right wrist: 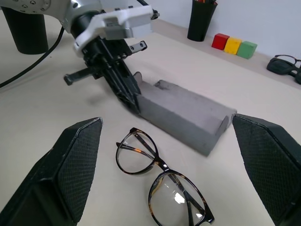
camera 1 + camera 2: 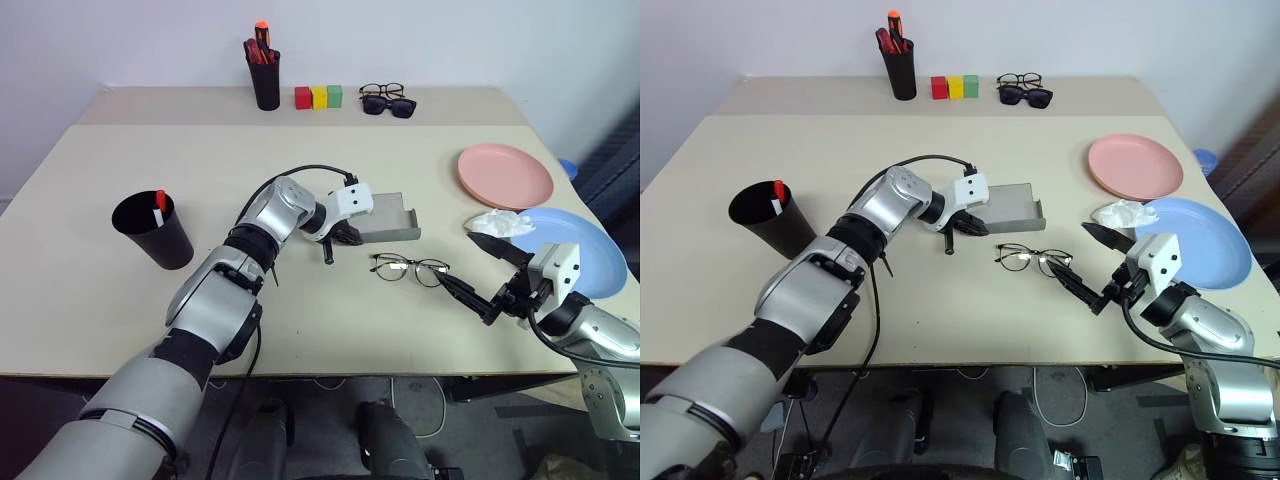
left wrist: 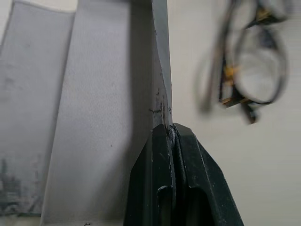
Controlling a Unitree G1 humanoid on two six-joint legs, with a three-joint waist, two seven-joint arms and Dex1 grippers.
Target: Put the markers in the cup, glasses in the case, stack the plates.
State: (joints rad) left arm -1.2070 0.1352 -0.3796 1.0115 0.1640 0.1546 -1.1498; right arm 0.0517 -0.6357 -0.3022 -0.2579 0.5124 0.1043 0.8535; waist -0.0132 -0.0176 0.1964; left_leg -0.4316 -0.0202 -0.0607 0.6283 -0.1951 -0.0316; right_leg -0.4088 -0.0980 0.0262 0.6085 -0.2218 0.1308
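Right wrist view showed the glasses (image 1: 160, 186) lying mid-tabletop, just beside the open grey case (image 1: 186, 115), between the wide-spread fingers of the right gripper (image 2: 478, 275). The left gripper (image 1: 128, 94) was pinched shut on the case's thin wall. The light, fragile wire frame looked best lifted gently at the bridge, not the lenses.

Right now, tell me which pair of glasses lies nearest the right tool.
The clear-lens glasses lying beside the grey case, just ahead of the right tool; the other two pairs sit at the far edge.
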